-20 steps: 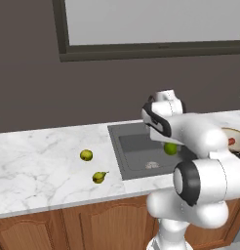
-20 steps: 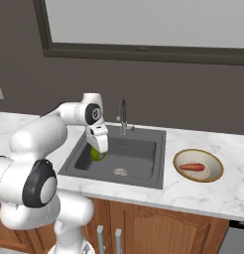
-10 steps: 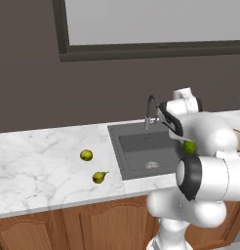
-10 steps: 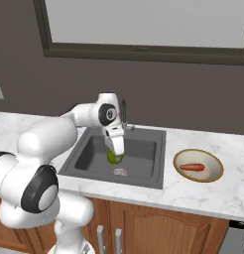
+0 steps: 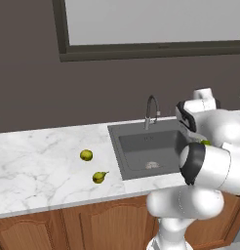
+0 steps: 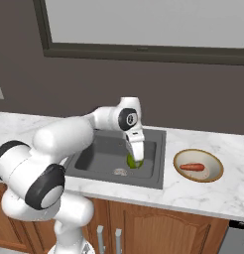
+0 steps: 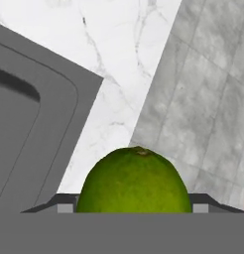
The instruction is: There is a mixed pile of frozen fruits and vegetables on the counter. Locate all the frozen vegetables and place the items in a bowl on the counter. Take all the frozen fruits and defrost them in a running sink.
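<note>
End effector (image 6: 135,159): clamped on green ball (image 6: 133,161), held over sink (image 6: 96,158) | Done: carrot (image 6: 194,167) in bowl (image 6: 212,177) | Left: ball to bowl at 3 o'clock; lemon (image 5: 86,155), pear (image 5: 98,177) on desk (image 5: 39,156), none judged defrosted.

Bright green ball (image 7: 134,181): lower half cut off in hand view. Gripper (image 6: 135,159) fingertips visible on either side of ball. Bowl (image 6: 214,163) hidden behind arm, left base view.
</note>
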{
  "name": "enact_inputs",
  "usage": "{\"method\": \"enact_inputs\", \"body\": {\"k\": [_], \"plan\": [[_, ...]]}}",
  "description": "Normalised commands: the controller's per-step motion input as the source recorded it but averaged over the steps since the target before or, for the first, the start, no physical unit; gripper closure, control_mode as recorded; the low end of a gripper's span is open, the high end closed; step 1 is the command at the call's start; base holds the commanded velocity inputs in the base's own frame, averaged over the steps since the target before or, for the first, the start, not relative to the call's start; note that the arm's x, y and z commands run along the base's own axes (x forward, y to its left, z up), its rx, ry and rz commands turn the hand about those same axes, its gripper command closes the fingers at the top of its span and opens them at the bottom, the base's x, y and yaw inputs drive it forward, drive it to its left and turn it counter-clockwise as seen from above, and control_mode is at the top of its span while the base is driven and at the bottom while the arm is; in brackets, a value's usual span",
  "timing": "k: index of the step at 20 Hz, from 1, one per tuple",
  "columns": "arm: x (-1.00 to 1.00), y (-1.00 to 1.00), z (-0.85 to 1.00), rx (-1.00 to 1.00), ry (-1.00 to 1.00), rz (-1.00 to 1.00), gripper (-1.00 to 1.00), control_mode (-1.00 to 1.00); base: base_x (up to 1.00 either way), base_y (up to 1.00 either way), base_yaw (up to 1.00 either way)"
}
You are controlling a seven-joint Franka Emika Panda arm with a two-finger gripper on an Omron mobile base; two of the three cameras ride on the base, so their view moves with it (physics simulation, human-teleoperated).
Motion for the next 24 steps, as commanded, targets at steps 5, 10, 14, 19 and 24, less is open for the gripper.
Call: {"method": "enact_inputs", "body": {"k": [5,10,14,19,24], "plan": [[0.07,-0.65,0.01,0.01,0.00,-0.13,1.00,-1.00,0.00,0.00,0.00],[0.10,-0.33,0.38,-0.01,-0.02,-0.06,1.00,-1.00,0.00,0.00,0.00],[0.01,-0.27,0.35,0.00,0.00,0.00,1.00,-1.00,0.00,0.00,0.00],[0.11,-0.32,0.01,0.03,-0.07,0.00,1.00,-1.00,0.00,0.00,0.00],[0.30,-0.41,-0.02,0.11,-0.11,0.03,1.00,-1.00,0.00,0.00,0.00]]}}
